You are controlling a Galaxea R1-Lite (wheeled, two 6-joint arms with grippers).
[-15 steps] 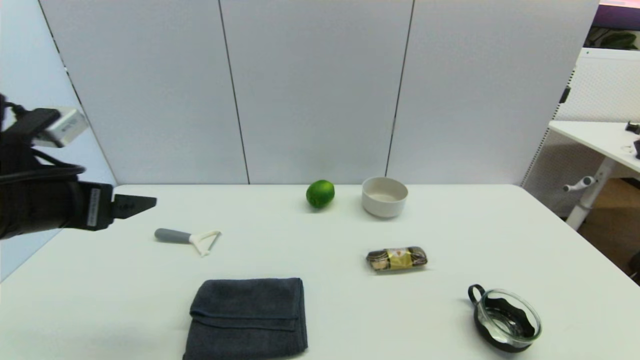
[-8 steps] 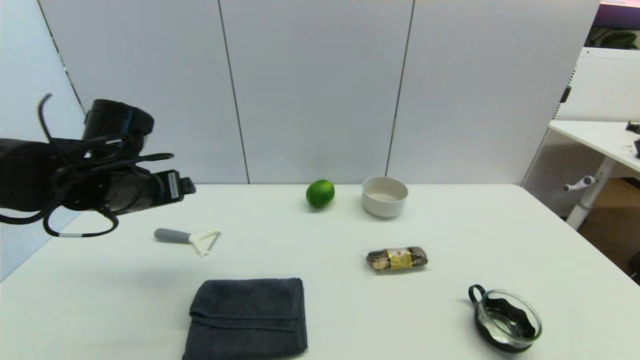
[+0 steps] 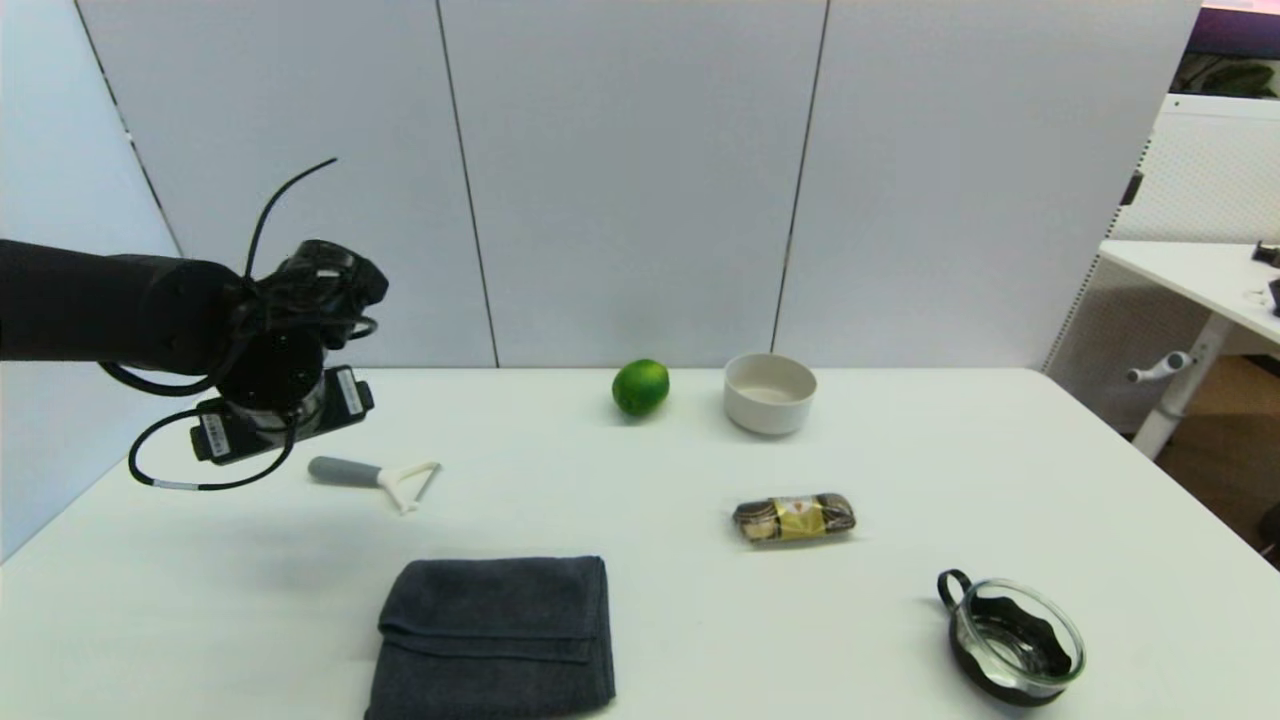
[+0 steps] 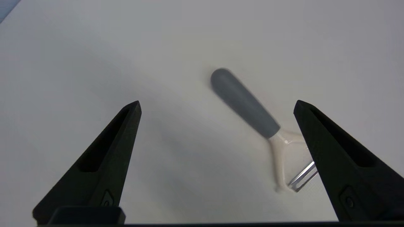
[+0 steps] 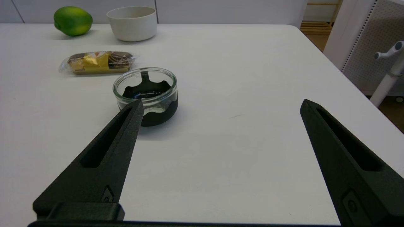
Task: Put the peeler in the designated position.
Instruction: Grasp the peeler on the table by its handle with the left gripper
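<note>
Left fingers: spread wide, empty; one black fingertip (image 4: 134,108) and its mate stand well apart above bare tabletop.
Left gripper (image 4: 216,105): points down over the table's left side, above and clear of the peeler; in the head view only the wrist body shows.
Peeler (image 3: 375,476): flat on the white table (image 3: 640,610), untouched; grey handle toward the left edge, white forked head and metal blade toward the centre.
Near peeler: dark grey folded towel (image 3: 495,636) closer to the robot, apart from it.
Farther out: lime (image 3: 640,387) beside white bowl (image 3: 769,392) at the back; wrapped snack pack (image 3: 793,518); glass bowl on black base (image 3: 1012,640).
Right gripper (image 5: 219,105): fingers wide, empty, low near the glass bowl.
</note>
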